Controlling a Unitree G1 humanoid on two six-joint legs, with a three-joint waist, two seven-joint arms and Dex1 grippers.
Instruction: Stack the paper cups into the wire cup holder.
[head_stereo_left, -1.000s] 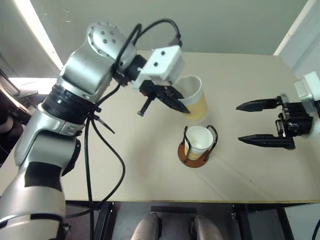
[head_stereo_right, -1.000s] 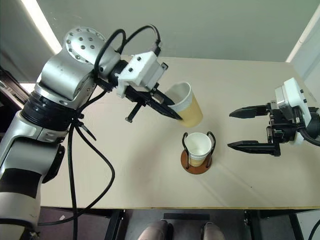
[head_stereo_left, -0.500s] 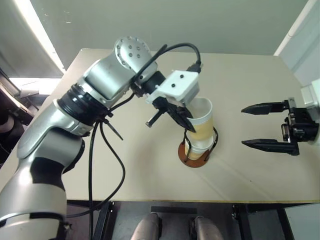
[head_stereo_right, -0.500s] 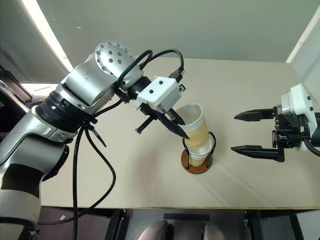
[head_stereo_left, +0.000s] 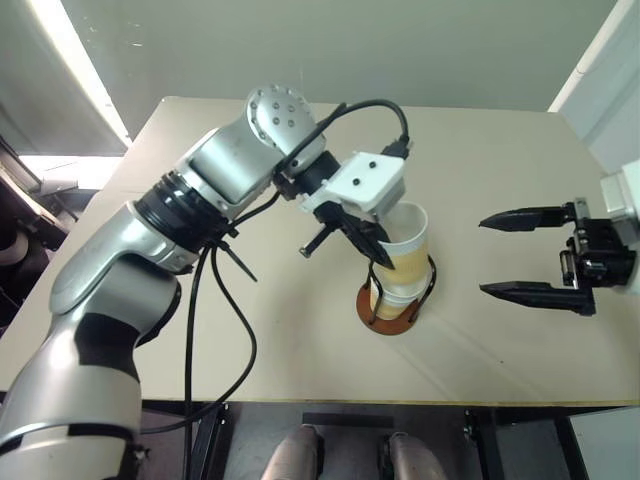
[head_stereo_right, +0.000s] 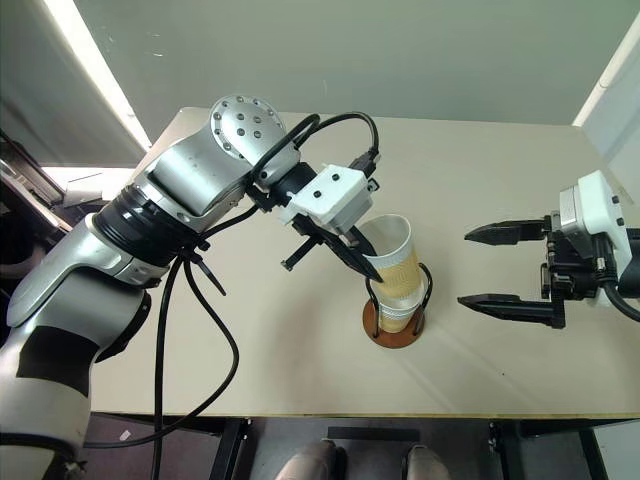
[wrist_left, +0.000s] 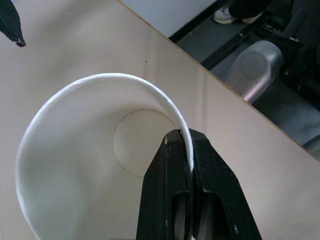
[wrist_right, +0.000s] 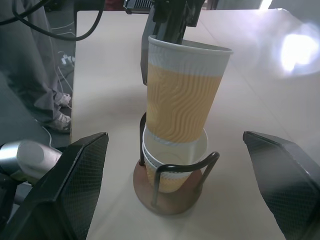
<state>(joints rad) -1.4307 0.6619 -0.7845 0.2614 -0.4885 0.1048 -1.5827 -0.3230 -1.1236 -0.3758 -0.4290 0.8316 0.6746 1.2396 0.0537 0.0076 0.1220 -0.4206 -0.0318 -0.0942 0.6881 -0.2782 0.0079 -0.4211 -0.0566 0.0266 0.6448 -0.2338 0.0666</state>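
The upper cup hides most of the inside of the lower cup and whether the 2 touch. The holder's base is largely covered by that lower cup. In the left wrist view the held cup's near rim runs off the picture's edge. The person's upper body is cut off.

No legible text, label, brand, number or sign in any view. The paper cups carry only a plain wavy embossed pattern, with no print. The wire cup holder and the worktop are unmarked.
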